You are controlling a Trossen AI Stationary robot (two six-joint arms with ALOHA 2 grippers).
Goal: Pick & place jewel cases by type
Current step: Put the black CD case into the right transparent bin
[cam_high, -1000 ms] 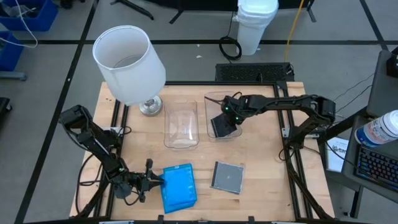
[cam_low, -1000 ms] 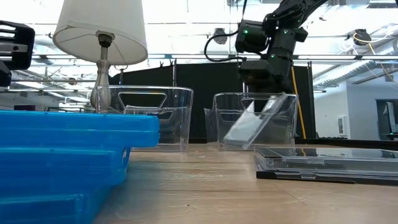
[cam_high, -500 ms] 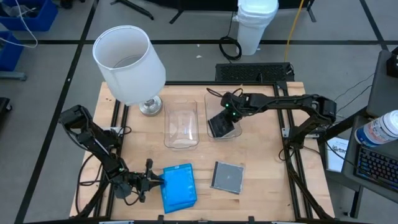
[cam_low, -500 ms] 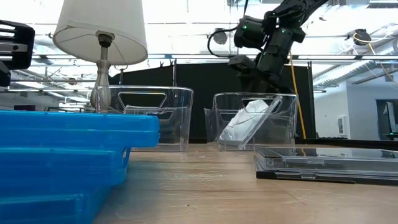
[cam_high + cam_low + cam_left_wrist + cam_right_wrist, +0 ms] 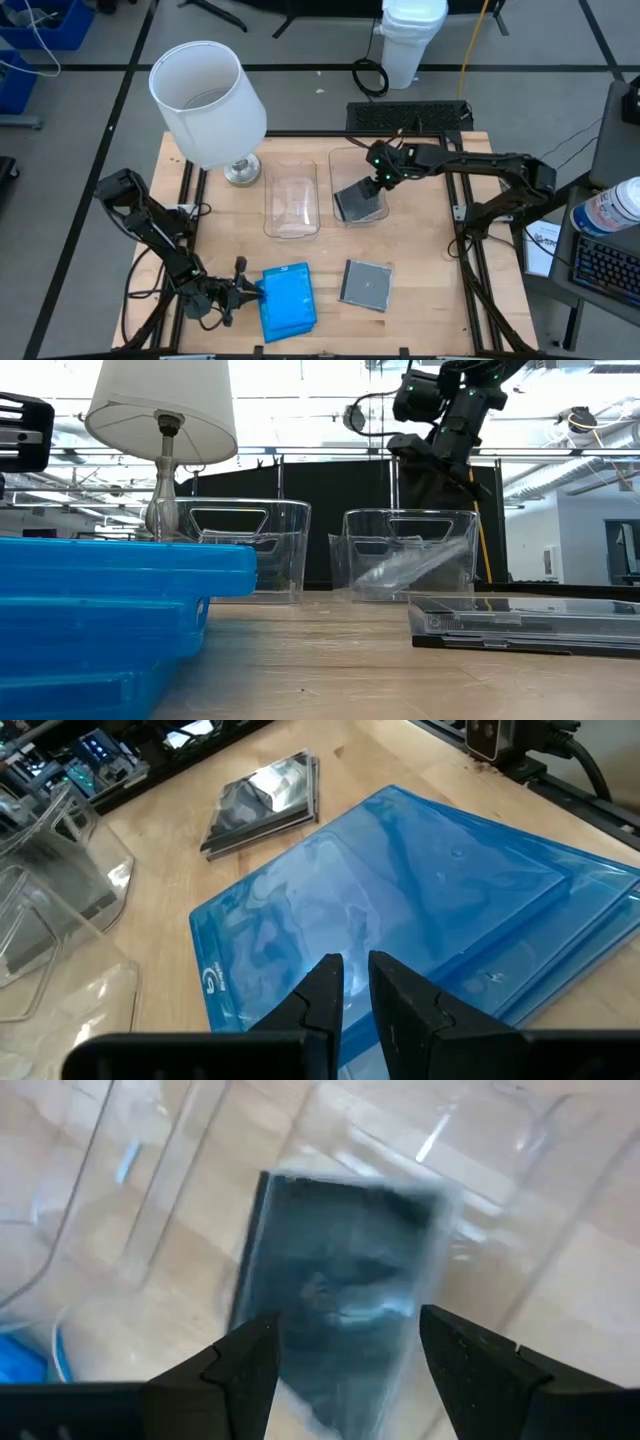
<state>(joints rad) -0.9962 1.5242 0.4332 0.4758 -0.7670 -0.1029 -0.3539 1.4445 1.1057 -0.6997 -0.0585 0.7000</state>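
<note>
Smoky grey jewel case [image 5: 359, 203] lies tilted inside the right tub [image 5: 345, 163], below my right gripper [image 5: 345, 1370], whose fingers stand wide apart and empty. My left gripper [image 5: 347, 992], nearly closed, rests at the blue cases [image 5: 286, 300]; another grey case [image 5: 365, 285] lies beside them.

Both arms are showing dark, near-black segmented links with rounded joint housings. The right arm [image 5: 470, 165] is glowing with a small green light near its wrist, and a thin black cable is looping beside that wrist. The left arm [image 5: 150, 225] is trailing black cables along its links. Each gripper is ending in two flat, dark, tapering fingers [image 5: 322, 1000].
</note>
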